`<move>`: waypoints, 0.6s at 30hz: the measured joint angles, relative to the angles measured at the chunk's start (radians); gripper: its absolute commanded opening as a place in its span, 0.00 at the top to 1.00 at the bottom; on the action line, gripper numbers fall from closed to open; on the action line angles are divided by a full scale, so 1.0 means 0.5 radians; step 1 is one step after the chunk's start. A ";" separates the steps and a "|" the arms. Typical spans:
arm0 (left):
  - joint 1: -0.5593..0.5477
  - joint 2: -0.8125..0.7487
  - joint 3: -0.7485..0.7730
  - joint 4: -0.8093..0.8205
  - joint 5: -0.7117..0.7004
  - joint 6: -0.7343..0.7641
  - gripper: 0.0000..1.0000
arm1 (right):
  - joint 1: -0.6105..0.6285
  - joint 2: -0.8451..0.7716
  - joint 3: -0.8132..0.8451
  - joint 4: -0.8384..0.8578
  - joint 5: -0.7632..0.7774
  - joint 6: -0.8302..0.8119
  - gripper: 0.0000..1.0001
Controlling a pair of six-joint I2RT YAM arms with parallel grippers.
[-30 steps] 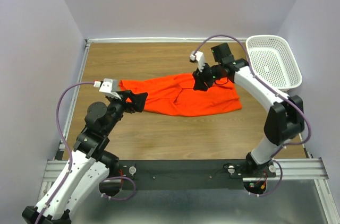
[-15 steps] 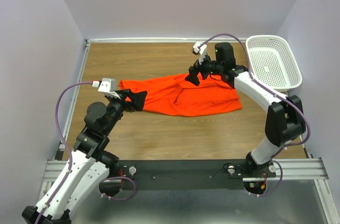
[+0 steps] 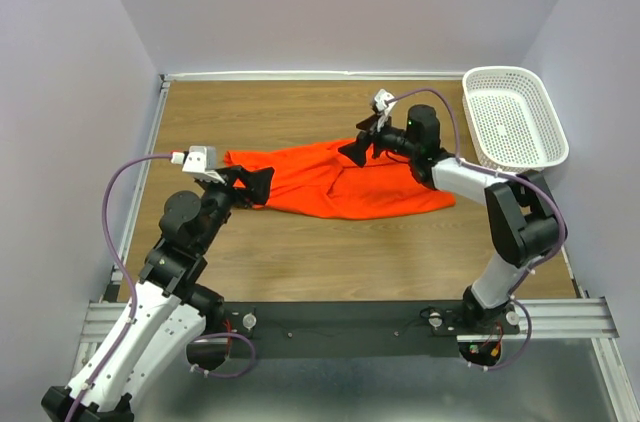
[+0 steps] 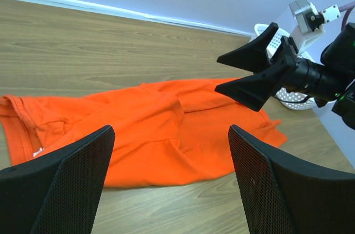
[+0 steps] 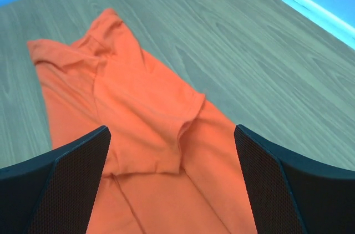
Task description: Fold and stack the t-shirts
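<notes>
1. A bright orange-red t-shirt (image 3: 340,180) lies on a wooden table (image 3: 300,252), seen from above and behind two robot arms.
2. The shirt sits in the middle of the table as a long, rumpled band running left to right. Loose folds and creases run along its length.
3. In the left wrist view, the shirt's left end shows a turned-over hem with a small white label (image 4: 37,151) tucked beside it.
4. The left gripper (image 3: 255,185) is at the shirt's left end, pointing right. Its two fingers are spread wide with nothing between them. They do not touch the cloth.
5. The right gripper (image 3: 358,145) is over the shirt's far edge, about midway along it, pointing left. The left wrist view shows it raised clear of the fabric.
6. The right gripper's fingers are also spread wide and hold nothing. Its own camera looks down between them onto a folded sleeve and the bare wood beyond.
7. A white plastic lattice basket (image 3: 512,122) stands at the far right corner of the table, apart from the shirt.
</notes>
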 measured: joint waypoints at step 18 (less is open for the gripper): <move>0.001 0.011 -0.064 0.133 -0.043 -0.017 0.07 | 0.005 0.343 0.139 0.221 -0.565 0.058 0.00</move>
